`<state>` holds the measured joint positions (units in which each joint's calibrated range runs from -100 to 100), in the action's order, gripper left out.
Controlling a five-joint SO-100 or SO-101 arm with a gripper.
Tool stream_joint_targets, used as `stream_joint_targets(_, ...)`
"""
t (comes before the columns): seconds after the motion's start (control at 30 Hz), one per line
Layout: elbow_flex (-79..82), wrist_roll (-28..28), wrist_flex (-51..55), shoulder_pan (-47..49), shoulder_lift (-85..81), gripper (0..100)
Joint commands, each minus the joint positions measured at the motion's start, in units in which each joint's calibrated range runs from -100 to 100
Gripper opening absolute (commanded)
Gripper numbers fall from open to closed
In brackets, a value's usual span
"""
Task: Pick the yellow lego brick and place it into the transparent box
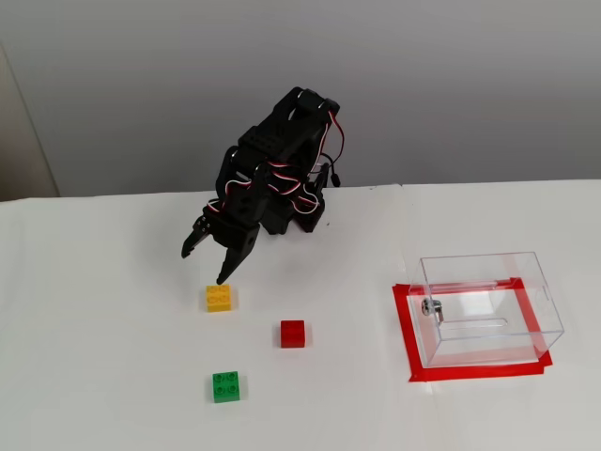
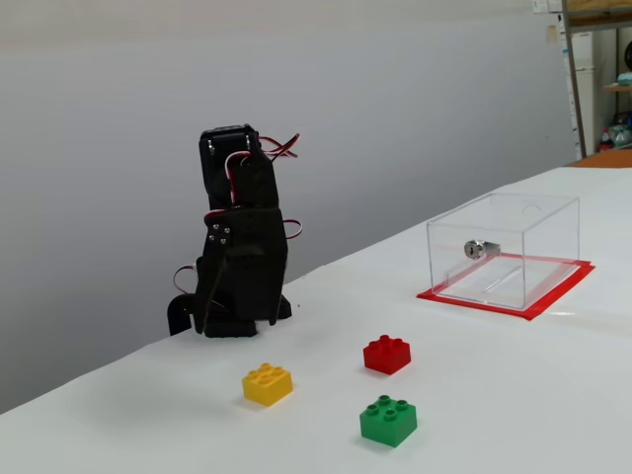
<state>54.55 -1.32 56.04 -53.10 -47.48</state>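
You see a white table [image 1: 103,376] against a plain grey wall [image 1: 451,85], evenly lit; shelving [image 2: 597,69] stands far right.
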Motion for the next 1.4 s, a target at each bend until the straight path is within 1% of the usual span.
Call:
stream_joint_targets(0.0,-2.74,-0.3,-2.17,1.53,2.64,33)
stream_joint_targets(0.1,-2.74,-0.3,-4.0,2.49,4.85,33)
stream_joint_targets(0.4,-2.74,-0.35,-4.08,2.49,10.36,33)
stream_joint_targets(0.5,-2.56,-0.72,-6.08,2.64,11.12,33)
stream_joint_targets(0.63,-2.56,-4.63,-8.96,4.04,12.06,33)
stream_joint_targets(0.97,-1.74,-17.47,-8.0,4.56,12.31,33)
stream_joint_targets(1.23,0.79,-23.52,-7.91,3.75,12.4,33)
stream_joint_targets(1.37,2.6,-25.35,-7.91,1.01,12.4,32)
